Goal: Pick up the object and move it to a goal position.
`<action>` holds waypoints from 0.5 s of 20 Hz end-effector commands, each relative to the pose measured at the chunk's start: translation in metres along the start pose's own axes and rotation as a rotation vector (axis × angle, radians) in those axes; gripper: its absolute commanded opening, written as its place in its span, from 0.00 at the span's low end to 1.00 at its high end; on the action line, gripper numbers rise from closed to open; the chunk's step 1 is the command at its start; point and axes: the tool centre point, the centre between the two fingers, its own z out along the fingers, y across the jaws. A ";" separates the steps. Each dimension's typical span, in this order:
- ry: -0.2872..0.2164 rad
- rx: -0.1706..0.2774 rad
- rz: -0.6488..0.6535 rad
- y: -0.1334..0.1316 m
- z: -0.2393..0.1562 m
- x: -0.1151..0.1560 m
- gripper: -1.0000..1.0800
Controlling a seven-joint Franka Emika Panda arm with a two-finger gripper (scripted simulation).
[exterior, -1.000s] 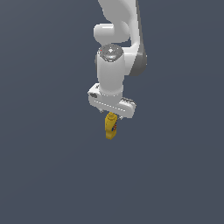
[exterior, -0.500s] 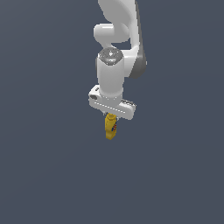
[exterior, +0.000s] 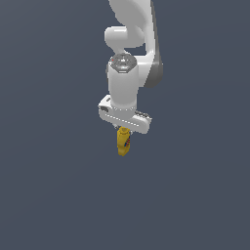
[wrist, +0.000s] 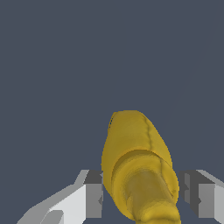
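Yellow bottle gripped, still standing below the claw

The yellow bottle (exterior: 124, 141) stands under the white gripper (exterior: 124, 130), fingers (wrist: 94, 192) clenched on its upper part, still resting on the ground. With most of its body below the pinch, a quick swing could probably tilt it or slip it free.

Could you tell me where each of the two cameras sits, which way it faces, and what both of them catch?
Exterior view: off the arm, above the lowered gripper, looking down at the white arm from the front against a plain dark background; the arm's links, wrist and hand show.
Wrist view: on the wrist, looking along the gripper past its fingers; only those show of the robot.
Shared: the yellow bottle, clamped between the fingers and standing on the ground.
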 end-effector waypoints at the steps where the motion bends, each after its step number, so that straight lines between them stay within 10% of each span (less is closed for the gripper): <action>1: 0.004 0.002 0.001 0.001 -0.006 0.005 0.00; 10: 0.004 0.002 0.001 0.007 -0.033 0.036 0.00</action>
